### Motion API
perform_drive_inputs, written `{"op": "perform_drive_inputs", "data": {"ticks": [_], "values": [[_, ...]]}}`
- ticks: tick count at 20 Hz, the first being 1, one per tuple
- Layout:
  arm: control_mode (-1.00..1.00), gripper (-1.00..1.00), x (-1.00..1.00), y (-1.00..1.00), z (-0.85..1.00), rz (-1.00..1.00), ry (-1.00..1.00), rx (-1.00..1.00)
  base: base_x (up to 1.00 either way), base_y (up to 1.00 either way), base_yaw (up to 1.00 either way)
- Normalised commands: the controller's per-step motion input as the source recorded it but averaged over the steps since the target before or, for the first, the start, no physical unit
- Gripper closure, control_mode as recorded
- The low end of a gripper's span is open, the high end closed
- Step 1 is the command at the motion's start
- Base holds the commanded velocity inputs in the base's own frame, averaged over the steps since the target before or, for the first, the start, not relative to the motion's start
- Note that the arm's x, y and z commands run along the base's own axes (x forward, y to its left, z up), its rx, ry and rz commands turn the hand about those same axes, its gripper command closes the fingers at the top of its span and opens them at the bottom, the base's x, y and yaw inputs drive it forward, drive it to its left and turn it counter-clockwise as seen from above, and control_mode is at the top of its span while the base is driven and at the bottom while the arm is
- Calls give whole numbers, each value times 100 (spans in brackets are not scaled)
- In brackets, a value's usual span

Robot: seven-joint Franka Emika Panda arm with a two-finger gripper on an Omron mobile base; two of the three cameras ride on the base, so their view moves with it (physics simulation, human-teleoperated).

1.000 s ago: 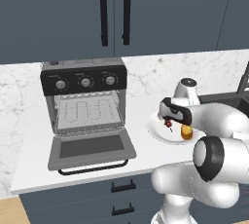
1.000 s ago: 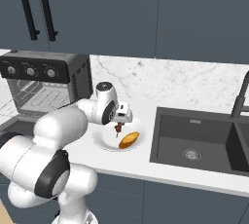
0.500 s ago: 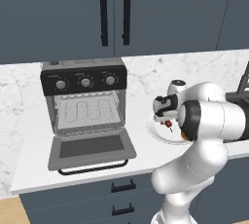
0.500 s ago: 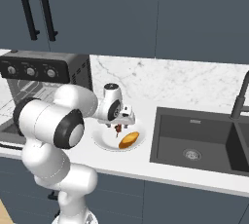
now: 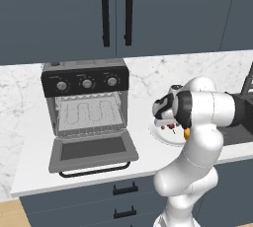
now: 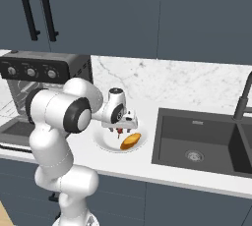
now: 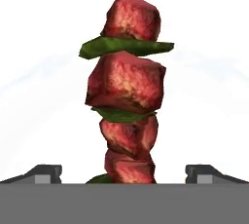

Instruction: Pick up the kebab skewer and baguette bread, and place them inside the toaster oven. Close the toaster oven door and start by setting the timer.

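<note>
The kebab skewer, red meat chunks with green slices, lies on a white plate. My gripper is open and points down at it, one fingertip on each side of the skewer's near end. In the right base view the gripper hovers just over the skewer, with the golden baguette bread beside it on the plate. The toaster oven stands to the left, its door dropped open and the wire rack bare.
A dark sink with a black faucet lies right of the plate. Dark upper cabinets with black handles hang above the marble counter. The open oven door reaches almost to the counter's front edge.
My arm has swung its elbow up and round while the hand stayed over the plate and sank closer to the skewer. The jaws remain wide.
</note>
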Motion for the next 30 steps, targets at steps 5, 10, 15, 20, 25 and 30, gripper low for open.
{"op": "perform_drive_inputs", "data": {"ticks": [5, 10, 15, 20, 25, 30], "values": [[-100, 100, 1, 0, -45, 1, 0, 0, 0, 0, 0], [-100, 100, -1, 0, -36, 2, 3, 0, 0, 0, 0], [-100, 100, -7, 0, -6, 6, 5, 0, 0, 0, 0], [-100, 100, -35, 0, 22, 4, -2, 0, 0, 0, 0], [-100, 100, -95, 14, 93, 1, -14, 1, 0, 0, 0], [-100, 100, -86, 57, 70, 0, -1, 0, 0, 0, 0]]}}
